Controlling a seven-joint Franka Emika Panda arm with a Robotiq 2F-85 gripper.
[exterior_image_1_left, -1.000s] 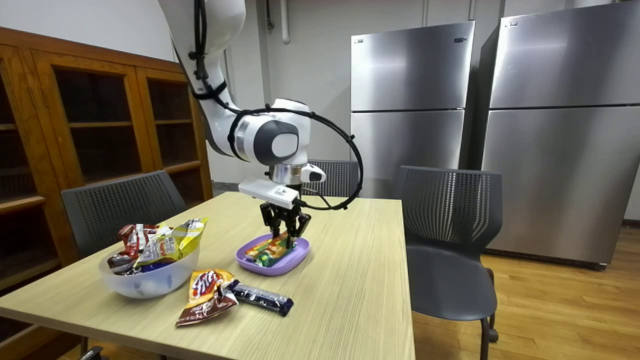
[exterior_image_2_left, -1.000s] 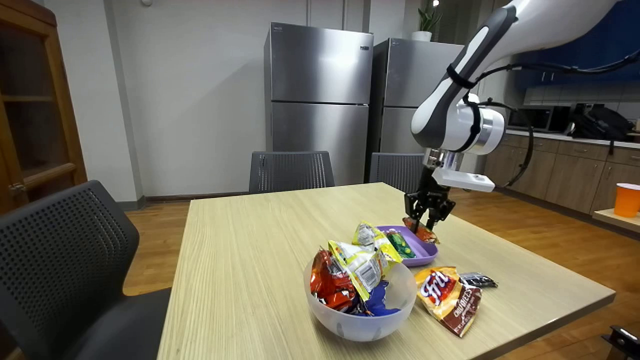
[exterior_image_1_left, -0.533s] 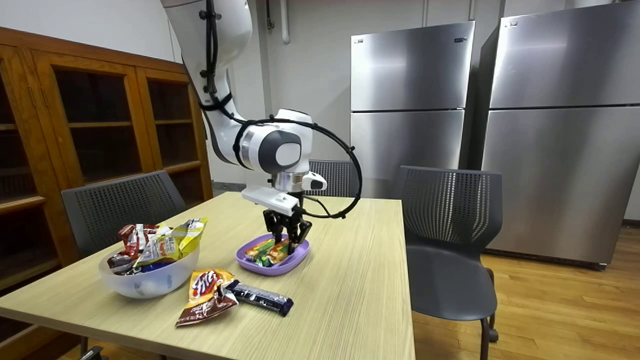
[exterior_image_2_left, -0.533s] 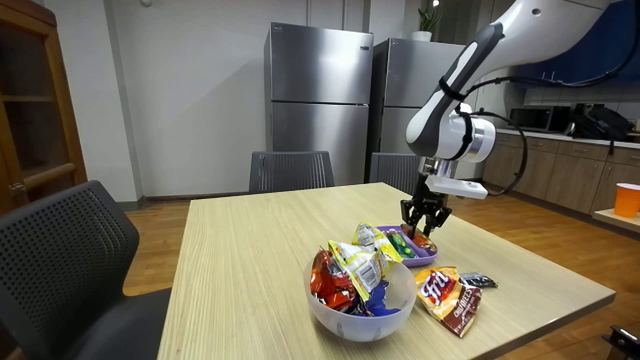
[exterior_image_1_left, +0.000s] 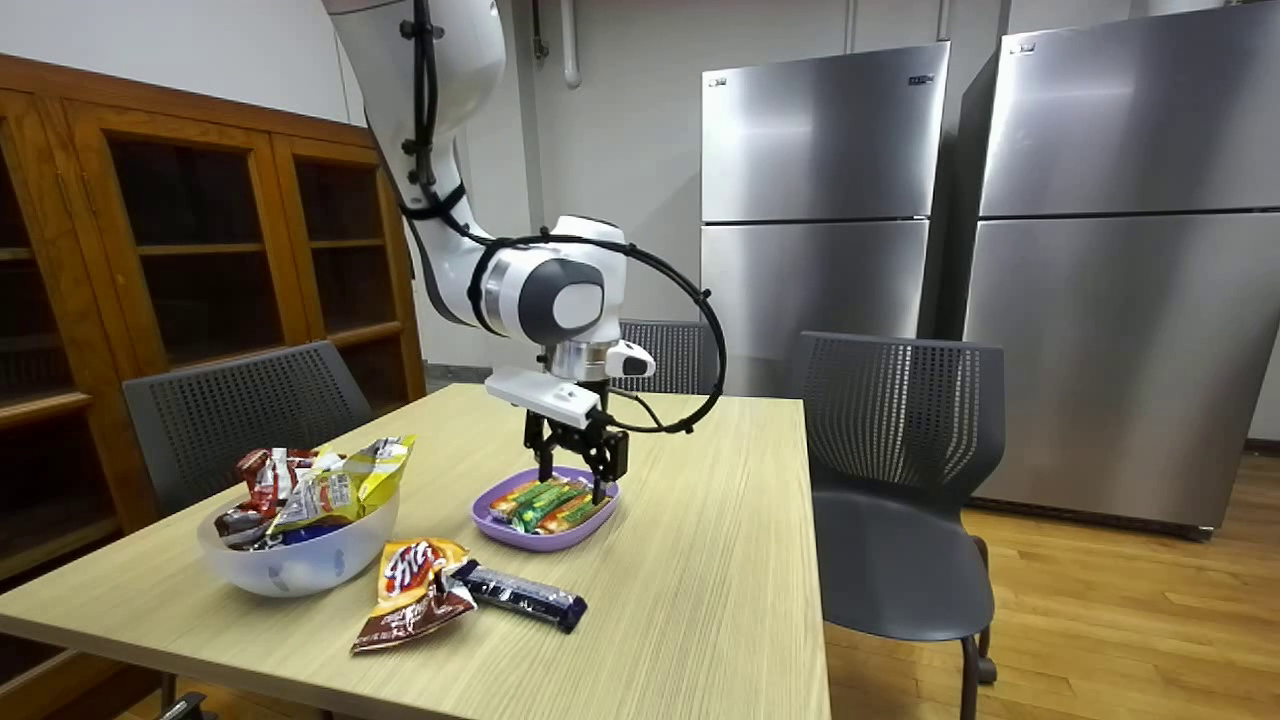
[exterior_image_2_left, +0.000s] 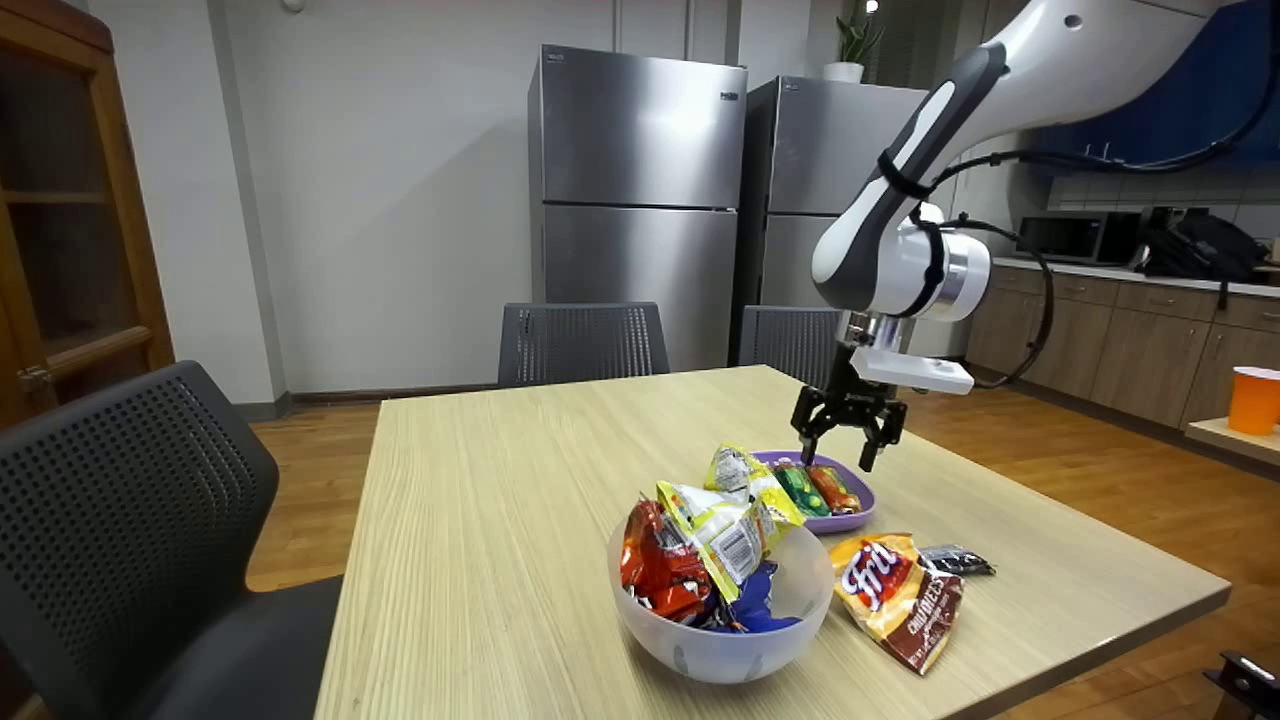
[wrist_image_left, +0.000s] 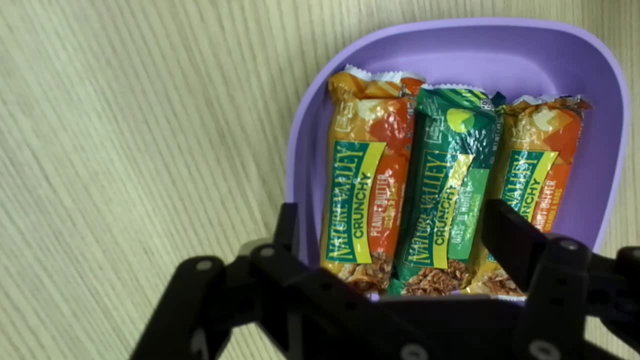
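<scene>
While a frosted bowl (exterior_image_1_left: 300, 562) of snack packets (exterior_image_1_left: 345, 490) stands leftmost on the worktop (exterior_image_1_left: 720, 580) in an exterior view, a chip bag (exterior_image_1_left: 412, 592) and dark-wrapped bar (exterior_image_1_left: 525, 597) lie to its right; next, a purple tray (exterior_image_1_left: 540, 542) holds three granola bars (wrist_image_left: 445, 185) side by side, and the jaws stand spread apart just above.

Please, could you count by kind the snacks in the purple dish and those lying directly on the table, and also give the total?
Orange-wrapped granola bars: 2
Green-wrapped granola bar: 1
Orange-and-brown snack bag: 1
Dark-wrapped bar: 1
Total: 5
</scene>
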